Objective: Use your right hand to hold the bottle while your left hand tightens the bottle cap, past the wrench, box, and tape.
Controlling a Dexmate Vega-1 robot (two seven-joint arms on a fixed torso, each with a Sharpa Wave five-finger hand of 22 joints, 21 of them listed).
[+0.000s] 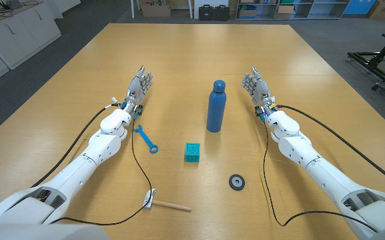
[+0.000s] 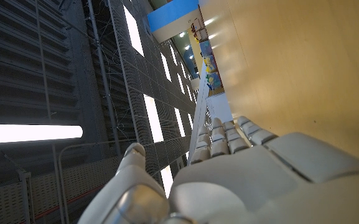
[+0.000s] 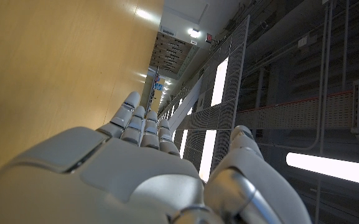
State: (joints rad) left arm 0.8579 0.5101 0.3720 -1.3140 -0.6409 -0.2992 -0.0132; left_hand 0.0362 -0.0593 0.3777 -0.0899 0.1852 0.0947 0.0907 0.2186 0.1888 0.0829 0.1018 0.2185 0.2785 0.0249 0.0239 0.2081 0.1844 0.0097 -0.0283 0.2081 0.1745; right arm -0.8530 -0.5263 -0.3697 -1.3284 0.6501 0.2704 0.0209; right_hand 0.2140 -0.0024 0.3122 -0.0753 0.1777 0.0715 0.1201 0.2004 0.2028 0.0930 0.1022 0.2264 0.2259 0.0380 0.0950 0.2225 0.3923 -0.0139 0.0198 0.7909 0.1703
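Near the worktop's (image 1: pixel 312 53) front edge, a small hammer (image 1: pixel 167 203) with a wooden handle. Beyond the worktop's far edge, cardboard boxes (image 1: pixel 156 9) and black cases (image 1: pixel 213 11) on the floor. Off its far left corner, white cabinets (image 1: pixel 15 35).

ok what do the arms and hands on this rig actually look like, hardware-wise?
Both arms have glossy white, rounded shells, with darker grey sections near the bottom corners of the head view. A thin black cable loops loosely beside each arm across the table. The left hand and right hand are light grey, with segmented, metallic-looking fingers. Small blue and black fittings sit at each wrist.
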